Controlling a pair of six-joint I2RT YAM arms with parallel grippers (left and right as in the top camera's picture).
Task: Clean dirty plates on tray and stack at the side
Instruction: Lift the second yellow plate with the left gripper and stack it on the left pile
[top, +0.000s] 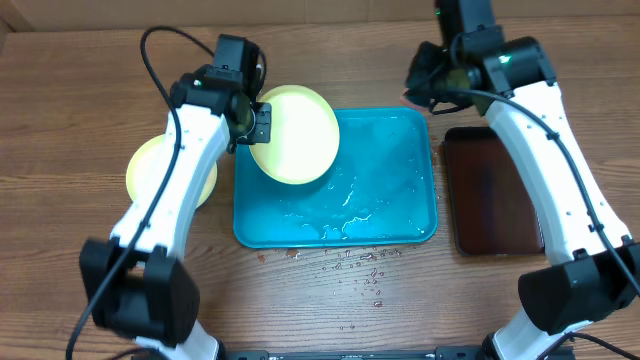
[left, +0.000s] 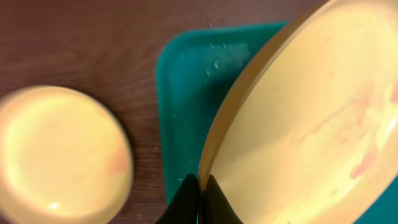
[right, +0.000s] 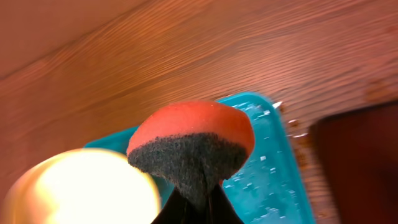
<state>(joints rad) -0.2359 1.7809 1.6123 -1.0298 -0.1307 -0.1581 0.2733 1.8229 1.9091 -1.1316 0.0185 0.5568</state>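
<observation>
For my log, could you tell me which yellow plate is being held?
The plate tilted over the tray, rim pinched by the left claw; the other plate lies flat on the table.

Robotics lab setup seen from above. A white-and-black left robot arm (top: 165, 190) and a right robot arm (top: 560, 170) rise from the near edge of a wood-grain table (top: 60, 120), trailing black cables (top: 150, 60). A wet turquoise tray (top: 400, 140) and a dark tray (top: 495, 190) lie on it.
</observation>
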